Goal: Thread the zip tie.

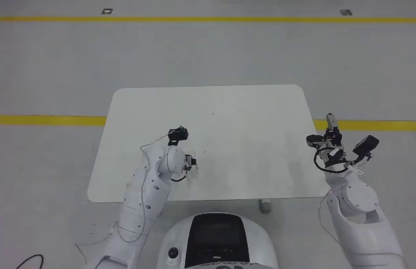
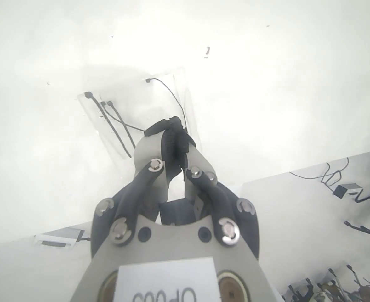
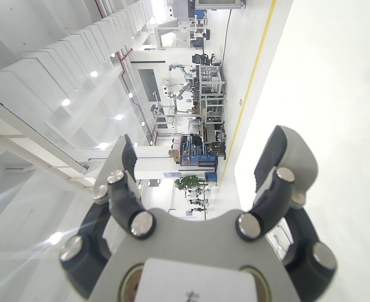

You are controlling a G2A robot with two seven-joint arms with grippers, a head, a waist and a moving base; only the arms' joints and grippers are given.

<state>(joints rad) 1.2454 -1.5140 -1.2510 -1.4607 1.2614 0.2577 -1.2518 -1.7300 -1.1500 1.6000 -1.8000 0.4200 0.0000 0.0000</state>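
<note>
Bench [image 1: 248, 121] white, its edge just beside the right gripper [image 3: 200, 146], jaws spread, empty. Clear bag [image 2: 140, 95] lies under the left gripper [image 2: 175, 135], jaws pressed together, seemingly pinching the zip tie [image 2: 173, 94]. Advice: hold that pinch firm, bring the right jaws to the head, feed the tail straight. Tie thin, black, arcing beyond the left jaws to a small square head.

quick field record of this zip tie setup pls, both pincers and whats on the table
left pincer: shut on zip tie, over the table
zip tie: black, head end free, curving out from the pincer, not looped
spare zip ties: black, lying in or on clear packet
right pincer: open, empty, beyond the table's right edge
</note>
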